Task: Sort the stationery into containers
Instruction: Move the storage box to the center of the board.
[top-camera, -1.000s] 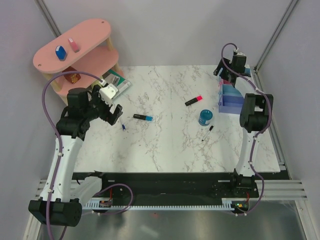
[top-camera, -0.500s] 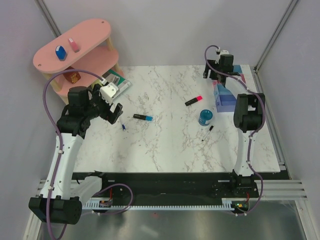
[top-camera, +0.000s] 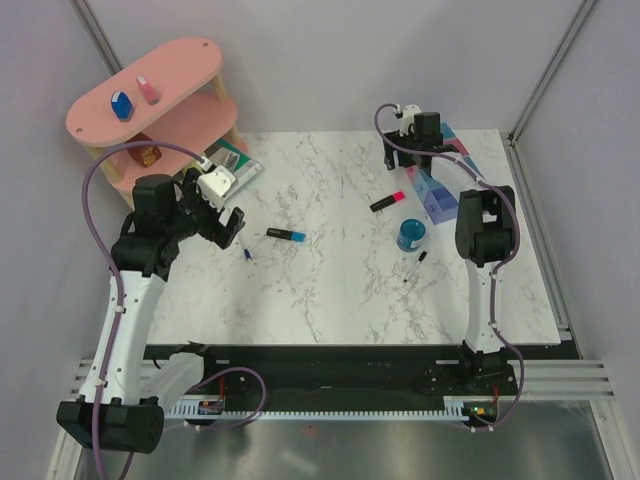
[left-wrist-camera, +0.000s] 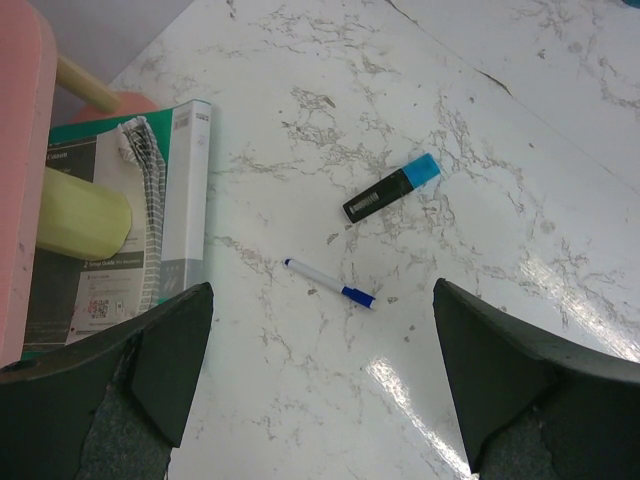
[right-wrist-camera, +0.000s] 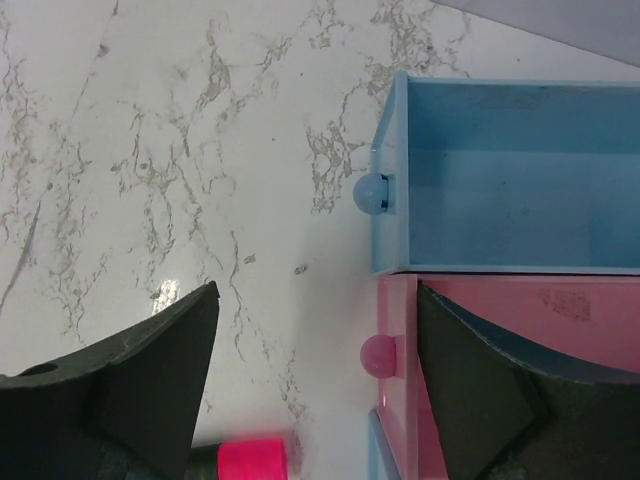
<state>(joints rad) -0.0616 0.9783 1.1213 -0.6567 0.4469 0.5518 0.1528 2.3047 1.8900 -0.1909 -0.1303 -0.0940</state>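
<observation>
The containers (top-camera: 440, 203) are a joined row of bins at the right; the right wrist view shows the light blue bin (right-wrist-camera: 510, 180) and the pink bin (right-wrist-camera: 560, 320), both empty where visible. My right gripper (top-camera: 408, 158) (right-wrist-camera: 315, 390) hangs open at the row's left edge, one finger over the pink bin and the other over the table. The pink-capped marker (top-camera: 387, 201) (right-wrist-camera: 255, 458) lies just below it. The teal pot (top-camera: 410, 236) and thin black pen (top-camera: 414, 266) lie nearer. My left gripper (top-camera: 226, 226) (left-wrist-camera: 320, 390) is open above a small blue-capped pen (left-wrist-camera: 328, 282), beside the blue-capped marker (top-camera: 288, 235) (left-wrist-camera: 392, 190).
A pink tiered shelf (top-camera: 185, 60) stands at the back left, with a blue eraser (top-camera: 122, 105) and a pink eraser (top-camera: 147, 89) on top and an orange object (top-camera: 148, 156) on a lower tier. A green-edged book (top-camera: 232, 165) (left-wrist-camera: 120, 230) lies by its foot.
My right arm has swung left from the far right corner to the left edge of the bins, and the row of bins looks shifted left and turned. The left arm has stayed put.
</observation>
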